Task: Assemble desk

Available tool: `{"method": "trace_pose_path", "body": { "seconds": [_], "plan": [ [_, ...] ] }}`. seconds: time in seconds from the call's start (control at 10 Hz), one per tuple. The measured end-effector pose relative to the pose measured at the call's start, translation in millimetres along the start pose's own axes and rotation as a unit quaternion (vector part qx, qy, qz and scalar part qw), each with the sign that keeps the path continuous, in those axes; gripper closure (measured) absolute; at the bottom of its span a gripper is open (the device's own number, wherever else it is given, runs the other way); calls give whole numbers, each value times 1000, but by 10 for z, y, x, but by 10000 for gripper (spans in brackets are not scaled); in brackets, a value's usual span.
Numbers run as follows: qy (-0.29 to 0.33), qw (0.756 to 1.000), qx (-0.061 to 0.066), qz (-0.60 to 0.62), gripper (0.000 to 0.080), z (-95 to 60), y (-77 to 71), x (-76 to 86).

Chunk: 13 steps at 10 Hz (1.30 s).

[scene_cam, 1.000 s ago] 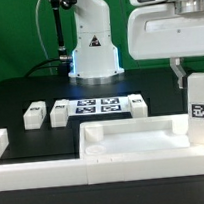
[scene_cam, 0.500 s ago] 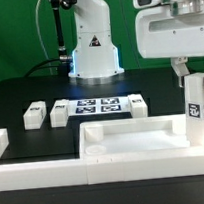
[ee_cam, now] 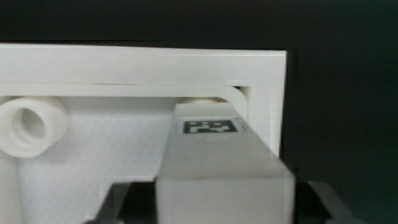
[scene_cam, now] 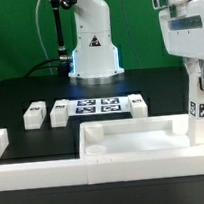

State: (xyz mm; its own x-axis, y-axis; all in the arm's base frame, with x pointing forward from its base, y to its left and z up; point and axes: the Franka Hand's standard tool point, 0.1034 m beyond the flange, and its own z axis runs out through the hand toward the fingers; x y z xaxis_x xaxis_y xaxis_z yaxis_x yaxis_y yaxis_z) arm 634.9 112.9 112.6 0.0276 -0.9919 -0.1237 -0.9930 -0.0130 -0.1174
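Clamping the white square-section plastic leg (scene_cam: 200, 109) in the gripper (ee_cam: 222, 205) at the exterior view's three o'clock, at the corner of the wide white rimmed plastic tabletop panel (scene_cam: 132, 128), already standing in its socket and being screwed in.

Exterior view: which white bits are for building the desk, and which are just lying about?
For the desk:
tabletop panel
leg held in the fingers
three loose legs

Just lying about:
marker board
border rails
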Motion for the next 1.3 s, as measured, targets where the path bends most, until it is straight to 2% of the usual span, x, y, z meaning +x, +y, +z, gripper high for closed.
{"method": "trace_pose_path", "body": {
  "seconds": [0.2,0.3,0.4,0.5,0.6,0.8,0.9,1.1,1.2,1.3],
  "plan": [
    [0,999,-3,-40,501,12,7,3],
    [1,996,-5,-89,306,26,-5,3],
    [0,991,-4,-134,306,33,-14,-4],
    [0,986,-4,-166,185,33,-14,-2],
    [0,977,-4,-213,157,33,-14,-2],
    [0,961,-4,-276,151,34,-13,-1],
    [1,943,-7,-333,151,34,-12,2],
    [14,878,-30,-478,150,23,-46,-10],
    [17,852,-41,-521,150,12,-73,-36],
    [14,839,-45,-542,150,9,-73,-57]
  ]
}}
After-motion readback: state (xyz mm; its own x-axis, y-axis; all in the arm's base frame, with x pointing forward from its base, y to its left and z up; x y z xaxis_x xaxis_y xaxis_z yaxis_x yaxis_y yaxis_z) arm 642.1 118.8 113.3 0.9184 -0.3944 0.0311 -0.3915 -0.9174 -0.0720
